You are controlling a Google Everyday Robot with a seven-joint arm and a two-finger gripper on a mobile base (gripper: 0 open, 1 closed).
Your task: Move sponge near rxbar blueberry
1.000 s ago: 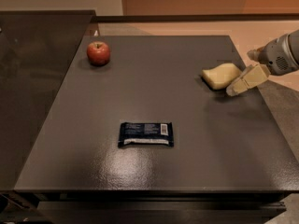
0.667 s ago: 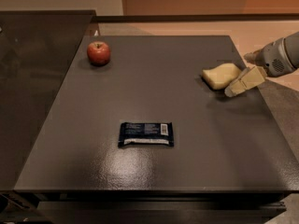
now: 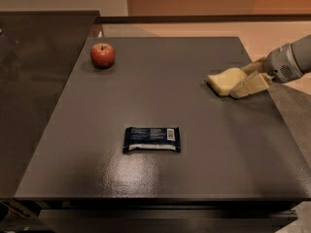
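At far right, the gripper (image 3: 246, 76) sat against the pale yellow foam sponge (image 3: 223, 80) (hold impossible to tell); it needed a square grip before heading for the nearer navy-wrapped rxbar blueberry (image 3: 151, 139).

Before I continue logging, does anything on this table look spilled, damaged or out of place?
Nothing stands out. The apple, rxbar blueberry and sponge lie intact on the table; the gripper is at the sponge's right end.

You see a pale yellow sponge (image 3: 224, 80); a beige claw (image 3: 243, 81) on a grey wrist, at the right of the dark grey table (image 3: 204, 140); a navy rxbar blueberry (image 3: 151, 139) with white print and barcode; a red apple (image 3: 102, 55).
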